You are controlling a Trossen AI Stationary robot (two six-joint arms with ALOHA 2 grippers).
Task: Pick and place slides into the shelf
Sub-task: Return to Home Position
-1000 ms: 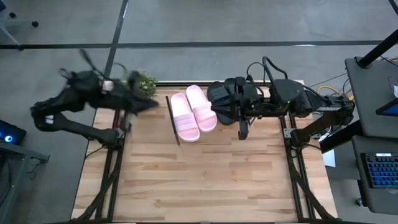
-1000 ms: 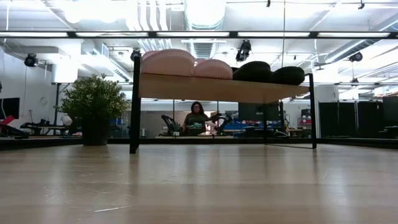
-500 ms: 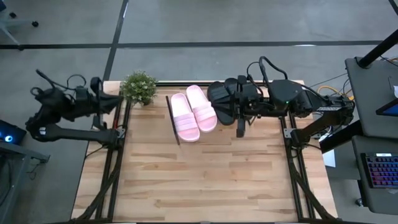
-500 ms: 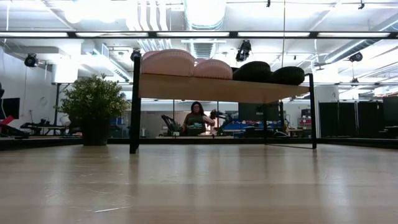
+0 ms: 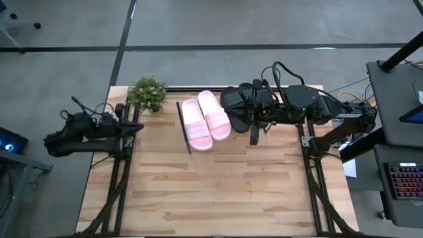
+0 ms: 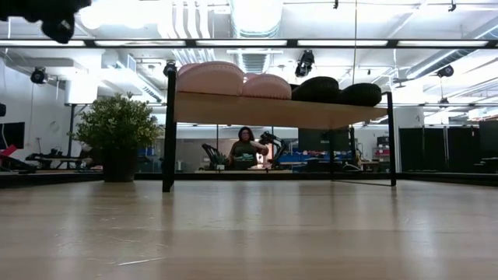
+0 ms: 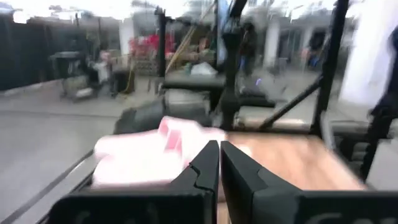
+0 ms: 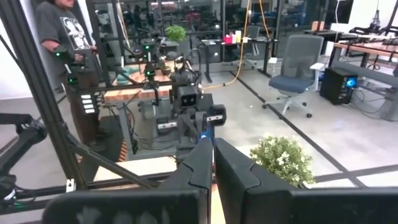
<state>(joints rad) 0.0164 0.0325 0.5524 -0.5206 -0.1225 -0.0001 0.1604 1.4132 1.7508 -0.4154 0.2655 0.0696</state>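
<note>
Pale pink pair of open-toe slide sandals and black pair sit side by side on slanted light wood shelf board; left gripper at table's left edge, right gripper beside black pair, both pincers together.

The floor around the wooden table is grey concrete with dark lines. Ahead of the right gripper a grey office chair stands near desks, and a person stands further to the side. Long ceiling lamps and pale ducts hang above the room
</note>
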